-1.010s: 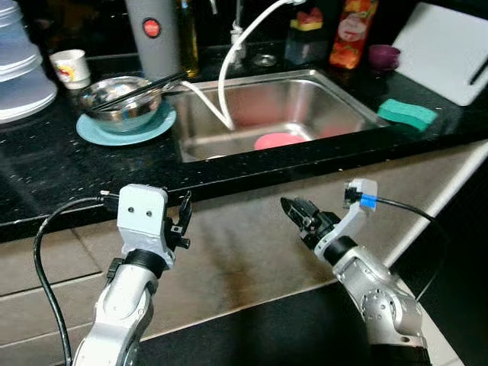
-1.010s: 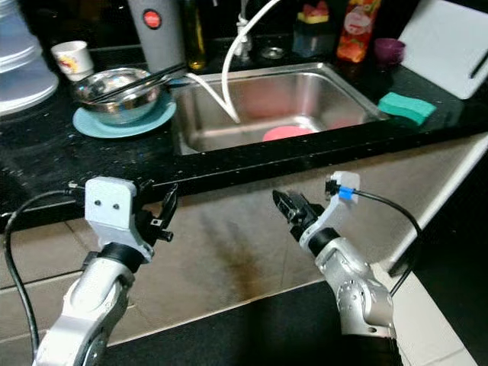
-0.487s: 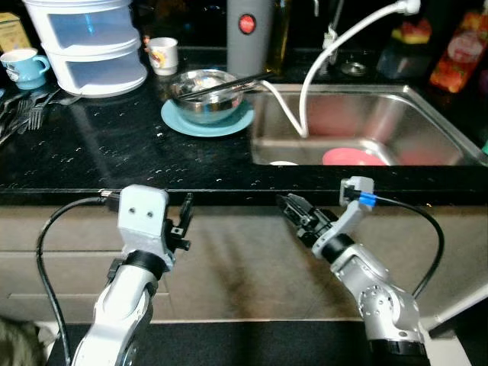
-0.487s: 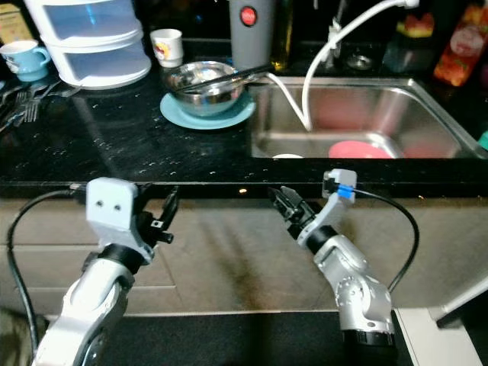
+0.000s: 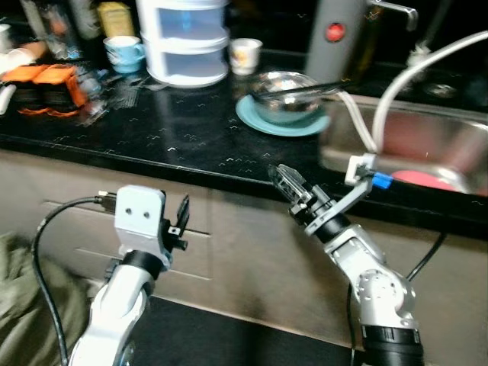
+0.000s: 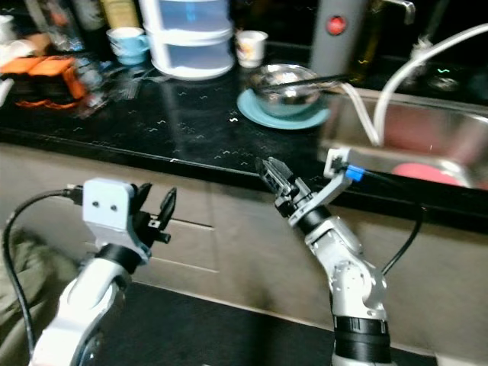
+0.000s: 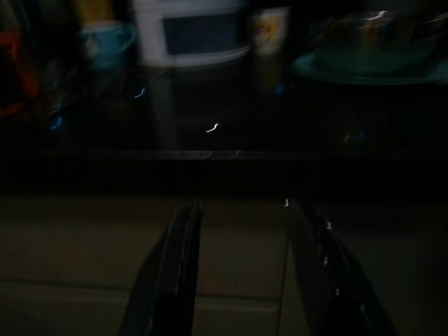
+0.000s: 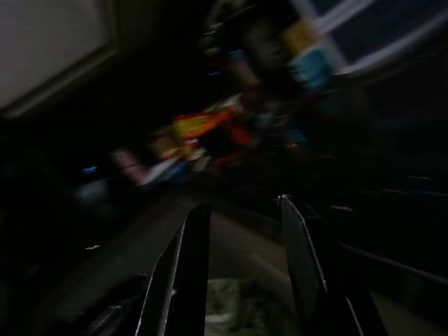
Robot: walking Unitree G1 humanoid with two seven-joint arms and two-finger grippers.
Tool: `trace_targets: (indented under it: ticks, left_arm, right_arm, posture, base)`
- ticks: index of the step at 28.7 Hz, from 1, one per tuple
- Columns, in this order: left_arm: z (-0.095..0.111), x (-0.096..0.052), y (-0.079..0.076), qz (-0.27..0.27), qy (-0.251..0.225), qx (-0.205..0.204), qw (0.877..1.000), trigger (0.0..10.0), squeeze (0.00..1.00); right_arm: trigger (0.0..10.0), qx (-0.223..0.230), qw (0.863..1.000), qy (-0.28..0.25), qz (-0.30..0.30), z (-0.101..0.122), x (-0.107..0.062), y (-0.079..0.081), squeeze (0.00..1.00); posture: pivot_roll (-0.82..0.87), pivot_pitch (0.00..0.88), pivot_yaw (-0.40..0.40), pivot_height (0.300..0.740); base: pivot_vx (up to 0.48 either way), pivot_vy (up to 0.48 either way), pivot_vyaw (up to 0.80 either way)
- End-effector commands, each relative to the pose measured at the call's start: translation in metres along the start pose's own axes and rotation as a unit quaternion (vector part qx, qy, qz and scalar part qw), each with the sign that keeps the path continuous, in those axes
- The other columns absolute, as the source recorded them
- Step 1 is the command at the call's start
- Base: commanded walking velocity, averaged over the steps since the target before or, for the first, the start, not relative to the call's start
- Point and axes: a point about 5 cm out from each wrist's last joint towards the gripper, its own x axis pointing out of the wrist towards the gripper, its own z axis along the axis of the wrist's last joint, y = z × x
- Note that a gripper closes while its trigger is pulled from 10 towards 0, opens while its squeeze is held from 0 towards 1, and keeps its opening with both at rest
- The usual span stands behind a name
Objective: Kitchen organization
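Note:
A black kitchen counter (image 5: 175,137) runs across the view. On it a steel bowl (image 5: 286,88) with black chopsticks sits on a teal plate (image 5: 263,122), next to a grey canister (image 5: 335,38). A pink plate (image 5: 431,179) lies in the sink (image 5: 412,137) at the right. My left gripper (image 5: 180,217) hangs open before the cabinet front, below the counter edge. My right gripper (image 5: 284,180) is open at the counter's front edge, holding nothing. In the dark wrist views each pair of fingers (image 7: 175,273) (image 8: 185,273) stands apart.
A white drawer unit (image 5: 187,38), a blue cup (image 5: 126,49) and a white cup (image 5: 244,53) stand at the back. Orange packets (image 5: 42,80) lie at far left. A white hose (image 5: 404,84) arcs over the sink. Green cloth (image 5: 23,297) lies on the floor, lower left.
The camera has swung left, so the sink has slid to the right edge and the counter's left part has come into view. My left arm keeps much the same pose, but the right has risen and turned; the picture is blurred.

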Motion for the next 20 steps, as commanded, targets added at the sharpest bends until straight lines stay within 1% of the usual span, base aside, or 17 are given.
trace_targets:
  ticks: [1, 2, 4, 8, 9, 10, 11, 13, 15, 20]
  left_arm:
    - [-0.001, -0.001, -0.001, -0.003, 0.003, -0.005, 1.000, 10.0, 0.00]
    - [-0.001, -0.001, -0.001, -0.003, 0.003, -0.005, 1.000, 10.0, 0.00]
    - [0.000, 0.000, -0.001, -0.005, 0.001, -0.006, 1.000, 10.0, 0.00]
    - [0.000, 0.000, -0.001, -0.005, 0.000, -0.006, 1.000, 10.0, 0.00]
    - [0.001, 0.001, 0.000, -0.006, -0.001, -0.007, 1.000, 10.0, 0.00]
    - [0.001, 0.001, 0.000, -0.006, -0.001, -0.007, 1.000, 10.0, 0.00]
    - [0.001, 0.002, 0.000, -0.007, -0.002, -0.008, 1.000, 10.0, 0.00]
    - [0.001, 0.002, 0.000, -0.007, -0.002, -0.008, 1.000, 10.0, 0.00]
    - [0.004, 0.005, 0.003, 0.000, -0.008, -0.012, 1.000, 10.0, 0.00]
    - [0.007, 0.009, 0.006, 0.008, -0.015, -0.013, 1.000, 10.0, 0.00]
  right_arm:
    - [10.0, 0.019, 0.998, -0.030, 0.049, 0.015, 0.007, 0.014, 0.00]
    - [10.0, 0.019, 0.998, -0.030, 0.049, 0.015, 0.007, 0.014, 0.00]
    - [10.0, 0.024, 0.996, -0.047, 0.065, 0.021, 0.015, 0.023, 0.00]
    - [10.0, 0.023, 0.997, -0.050, 0.063, 0.022, 0.016, 0.023, 0.00]
    - [10.0, 0.019, 0.997, -0.057, 0.050, 0.023, 0.020, 0.022, 0.00]
    - [10.0, 0.019, 0.997, -0.057, 0.050, 0.023, 0.020, 0.022, 0.00]
    - [10.0, 0.013, 0.997, -0.065, 0.038, 0.025, 0.024, 0.021, 1.00]
    - [10.0, 0.013, 0.997, -0.065, 0.038, 0.025, 0.024, 0.021, 1.00]
    - [10.0, -0.011, 0.997, -0.072, 0.020, 0.029, 0.031, 0.019, 1.00]
    - [10.0, -0.027, 0.997, -0.070, 0.009, 0.034, 0.035, 0.017, 1.00]
  posture:
    - [0.15, 0.000, -0.031, 0.740]
    - [0.15, 0.000, -0.031, 0.740]
    - [0.16, 0.000, -0.030, 0.740]
    - [0.16, 0.000, -0.030, 0.740]
    - [0.16, 0.000, -0.026, 0.740]
    - [0.16, 0.000, -0.026, 0.740]
    - [0.16, 0.000, -0.026, 0.740]
    - [0.16, 0.000, -0.026, 0.740]
    - [0.16, 0.000, -0.026, 0.740]
    - [0.16, 0.000, -0.026, 0.740]
  base:
    - [0.000, 0.000, 0.77]
    - [0.000, 0.000, 0.77]
    - [0.000, 0.000, 0.77]
    - [0.000, 0.000, 0.77]
    - [0.000, 0.000, 0.00]
    - [0.000, 0.000, 0.00]
    - [0.000, 0.000, 0.00]
    - [0.000, 0.000, 0.00]
    - [0.000, 0.000, 0.00]
    - [0.000, 0.000, 0.00]
